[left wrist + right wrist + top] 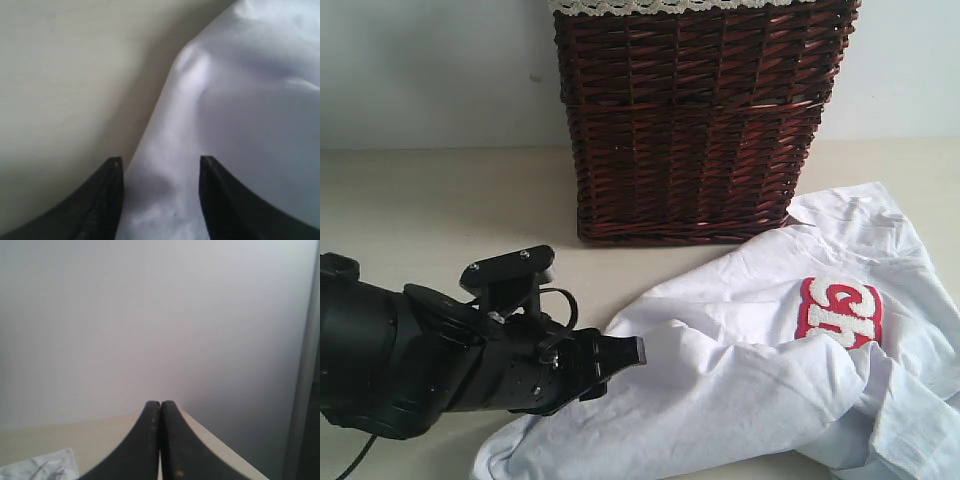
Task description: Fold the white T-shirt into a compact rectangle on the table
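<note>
The left gripper (160,162) stands partly open, its two black fingers (107,200) apart with nothing pinched between them; through the gap the left wrist view shows a rounded fold at the edge of the white T-shirt (740,390), with bare table (420,210) beside it. In the exterior view this gripper points to the right, low over the table, its tip right at the shirt's left edge, and the bulky black arm (410,365) behind it fills the lower left corner. The right gripper (160,404) is closed, its fingers pressed flat together and holding nothing; it faces a plain pale wall (150,315), with the far edge of the table and a small crumpled corner of the shirt below it. The T-shirt lies unfolded and rumpled on the table, spread across the lower right of the exterior view, with a red patch (840,310) of white fuzzy letters partly tucked under a fold. Behind it a dark brown wicker basket (690,130) stands upright on the table against the wall, cream lace trim (700,5) along its rim. The shirt's upper edge comes close to the basket's lower right corner. The basket's inside is out of sight, so what it holds cannot be told.
</note>
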Controlling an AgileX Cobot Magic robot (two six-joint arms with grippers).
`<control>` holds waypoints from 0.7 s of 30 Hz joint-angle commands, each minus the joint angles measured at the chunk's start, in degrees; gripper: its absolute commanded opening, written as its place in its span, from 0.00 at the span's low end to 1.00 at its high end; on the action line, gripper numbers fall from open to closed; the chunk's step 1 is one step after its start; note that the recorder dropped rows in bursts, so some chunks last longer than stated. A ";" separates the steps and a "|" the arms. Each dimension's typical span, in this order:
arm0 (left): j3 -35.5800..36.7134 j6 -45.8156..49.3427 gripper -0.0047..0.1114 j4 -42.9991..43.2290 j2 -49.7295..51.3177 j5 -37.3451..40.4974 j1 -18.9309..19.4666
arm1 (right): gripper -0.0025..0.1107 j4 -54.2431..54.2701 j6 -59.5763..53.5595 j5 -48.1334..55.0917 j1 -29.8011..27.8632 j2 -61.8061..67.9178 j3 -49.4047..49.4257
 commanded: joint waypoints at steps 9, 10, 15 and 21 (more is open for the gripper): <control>-0.26 4.08 0.04 5.45 0.57 0.95 0.02 | 0.02 -0.41 -0.09 0.01 0.14 0.14 0.24; -0.26 4.08 0.04 7.64 0.35 1.10 0.02 | 0.02 -0.41 -0.09 0.01 0.14 0.14 0.24; -0.26 7.94 0.04 19.44 -1.94 1.20 -1.39 | 0.02 -0.41 -0.09 0.01 0.14 0.14 0.24; -0.26 16.26 0.04 29.06 -5.92 -2.04 -8.71 | 0.02 -0.41 -0.09 0.01 0.14 0.14 0.24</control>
